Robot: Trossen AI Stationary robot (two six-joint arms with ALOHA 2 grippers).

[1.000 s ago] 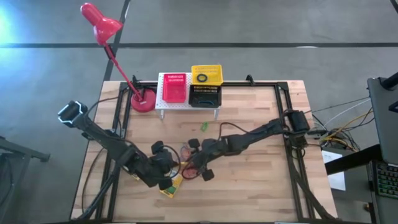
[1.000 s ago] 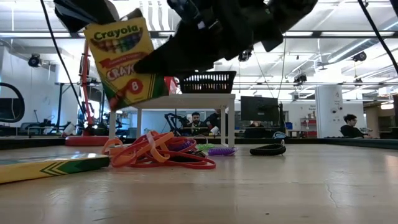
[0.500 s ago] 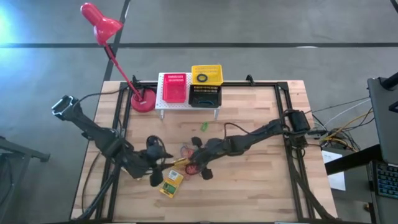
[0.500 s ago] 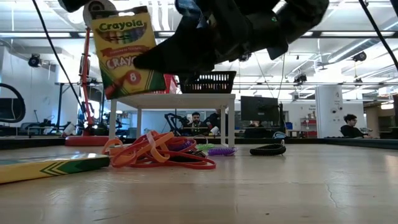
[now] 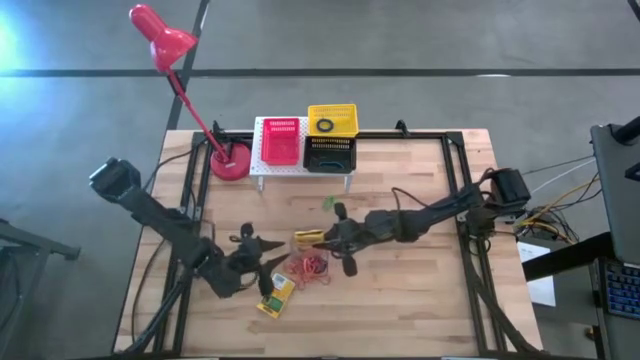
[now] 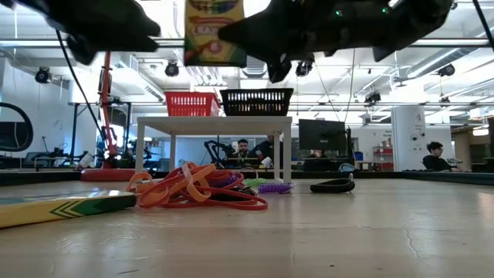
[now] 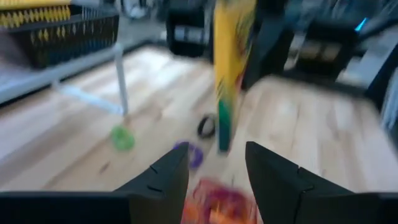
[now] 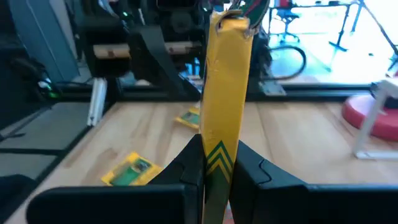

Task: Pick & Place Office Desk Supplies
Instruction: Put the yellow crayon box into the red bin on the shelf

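Observation:
A yellow-and-green crayon box [image 5: 308,237] hangs above the table's middle, with my right gripper [image 5: 325,238] shut on it. In the low view this box [image 6: 214,31] is high above the wood. My left gripper [image 5: 268,258] stands open just left of it, its fingers [image 7: 168,180] apart and touching nothing. A second box [image 5: 275,295] lies flat on the table near the left gripper. Orange-red rubber bands [image 5: 308,266] lie in a heap below the held box. Red [image 5: 281,140], yellow [image 5: 331,120] and black [image 5: 330,153] baskets sit on the white rack. My right gripper pinches the crayon box by its two broad faces between its two fingers, at the end with the green chevrons [image 8: 219,155]. The fingers reach about level from the table's right side. The box sticks out beyond them, edge-on, lifted clear of the table.
A green ring [image 5: 328,203], a purple ring [image 6: 274,188] and a black ring [image 6: 332,185] lie on the wood near the rack. The red desk lamp [image 5: 230,160] stands at the far left. Another box [image 8: 189,118] lies farther off on the table.
The crayon box has passed from my left gripper to my right one. The right gripper shut on it and carried it up and toward the table's right. The left gripper opened, let go and stayed nearly in place.

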